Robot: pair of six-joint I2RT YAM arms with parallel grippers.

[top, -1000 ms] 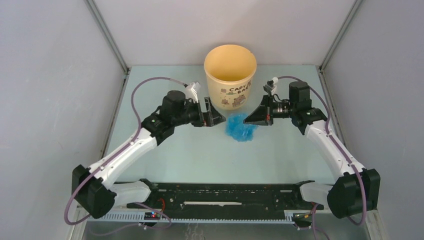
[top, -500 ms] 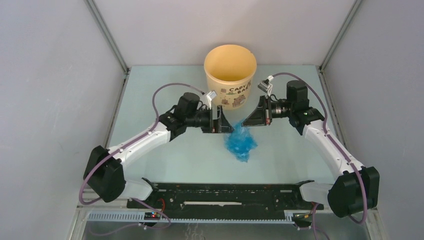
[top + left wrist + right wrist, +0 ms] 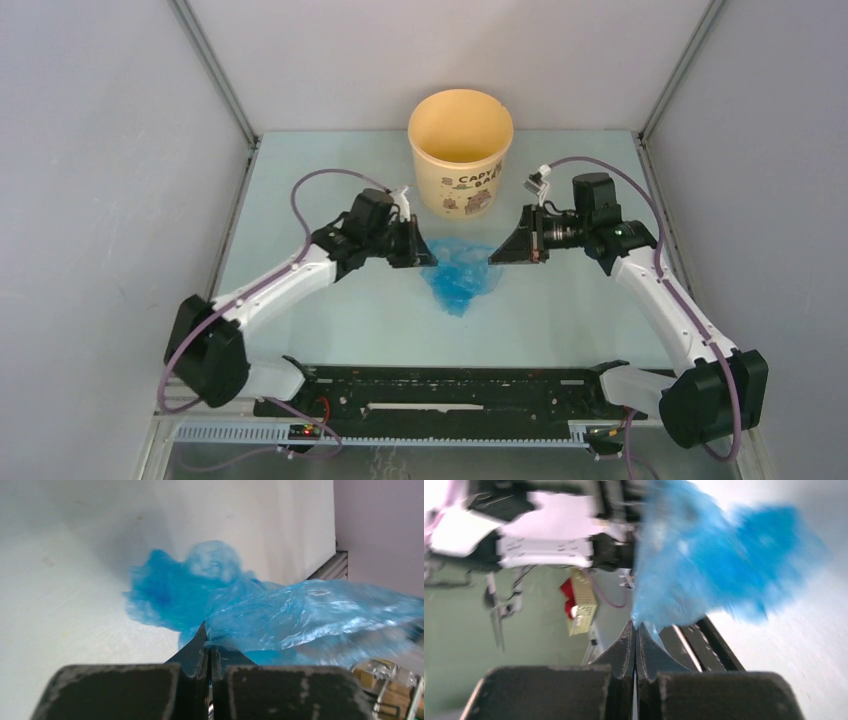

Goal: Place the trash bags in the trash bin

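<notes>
Pale table (image 3: 340,325), left tool (image 3: 432,258) and right tool (image 3: 492,258) pinching blue bag (image 3: 460,282), bin (image 3: 462,185) seen only overhead

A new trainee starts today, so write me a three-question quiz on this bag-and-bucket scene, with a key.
1. True or false: the light-blue trash bag already lies inside the CAPY BARA bucket.
2. Which gripper is shut on the bag? A) the left gripper only B) the right gripper only C) both
3. Fill in: the bucket stands upright on the table, on the ____ side of the bag, away from the arm bases.
Key: 1 false, the bag is stretched between the two grippers in front of the bucket. 2 C. 3 far.
</notes>
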